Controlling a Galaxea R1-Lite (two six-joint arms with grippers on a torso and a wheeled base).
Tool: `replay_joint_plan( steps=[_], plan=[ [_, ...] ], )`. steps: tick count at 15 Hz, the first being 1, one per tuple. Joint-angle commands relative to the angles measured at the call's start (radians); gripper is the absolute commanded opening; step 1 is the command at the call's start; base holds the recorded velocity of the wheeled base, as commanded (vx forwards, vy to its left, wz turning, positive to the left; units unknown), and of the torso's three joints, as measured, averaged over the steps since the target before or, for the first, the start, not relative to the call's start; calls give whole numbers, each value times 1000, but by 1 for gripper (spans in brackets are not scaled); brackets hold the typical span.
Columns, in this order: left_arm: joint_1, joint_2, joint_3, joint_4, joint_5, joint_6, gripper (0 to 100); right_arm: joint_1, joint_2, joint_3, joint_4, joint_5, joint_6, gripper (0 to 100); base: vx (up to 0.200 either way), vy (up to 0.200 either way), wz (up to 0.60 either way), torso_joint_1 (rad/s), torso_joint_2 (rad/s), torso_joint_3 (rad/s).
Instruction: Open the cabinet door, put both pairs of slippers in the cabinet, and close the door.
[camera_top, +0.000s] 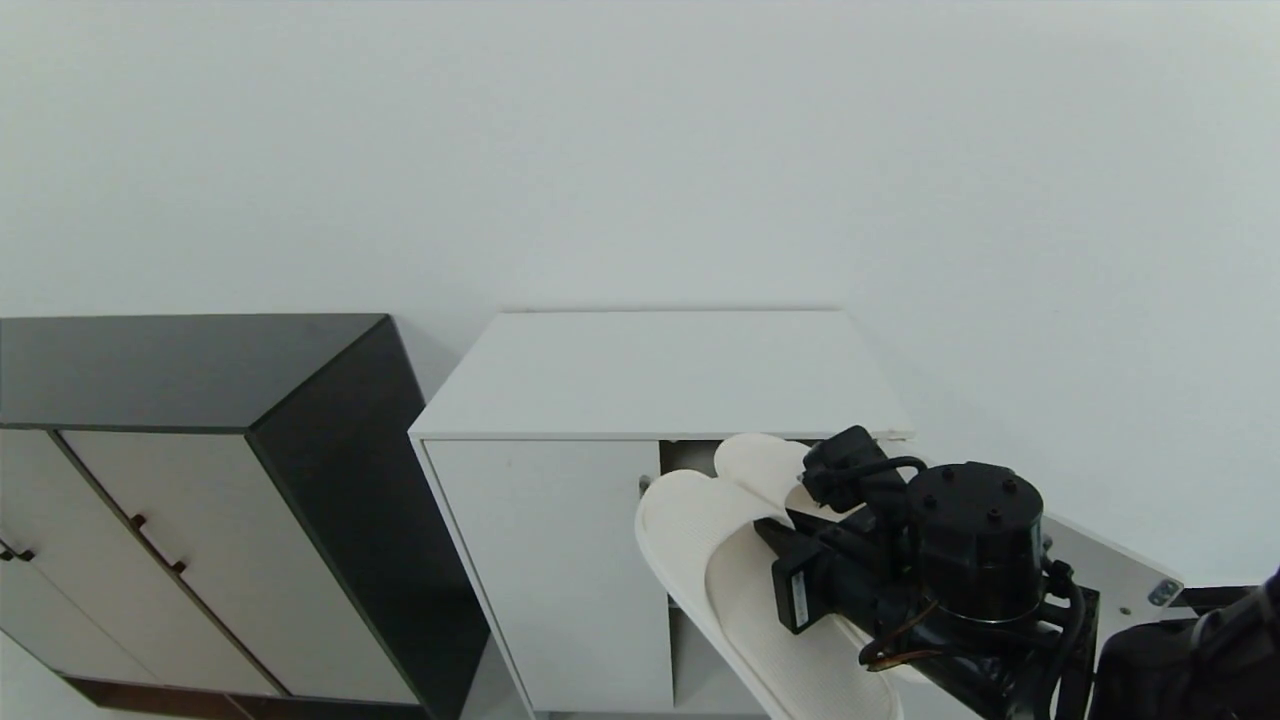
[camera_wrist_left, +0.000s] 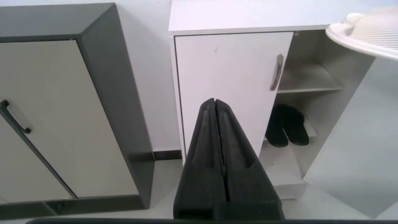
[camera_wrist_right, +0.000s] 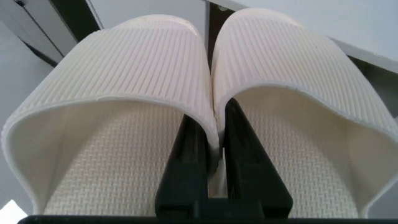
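Slippers (camera_wrist_right: 124, 81) ribbed, cloth-like, dimpled insoles; cabinet (camera_top: 650, 370) smooth matt white; handle (camera_wrist_left: 276, 71) brushed metal.

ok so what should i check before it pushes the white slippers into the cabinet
1. The cabinet door swung open: ok.
2. Both white slippers pinched in the right tool: ok.
3. The black slippers already on the lower shelf: ok.
4. Room on the upper shelf: ok.
5. The left tool shut, holding nothing, back from the opening: ok.
6. Toes clearing the cabinet top front edge: cannot tell.
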Motion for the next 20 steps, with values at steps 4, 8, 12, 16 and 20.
replay_joint_plan(
  steps=[4,8,12,16,20],
  plan=[
    [0,0,0,0,0,0,0,3,4,5,0,-1,-4,0,0,0,0,-192,441,240],
    [0,0,0,0,0,0,0,3,7,6,0,-1,-4,0,0,0,0,-226,547,315],
    [0,0,0,0,0,0,0,3,12,6,0,-1,-4,0,0,0,0,-214,527,317],
    [0,0,0,0,0,0,0,3,19,6,0,-1,-4,0,0,0,0,-181,505,316],
    [0,0,0,0,0,0,0,3,24,6,0,-1,-4,0,0,0,0,-157,480,319]
  ],
)
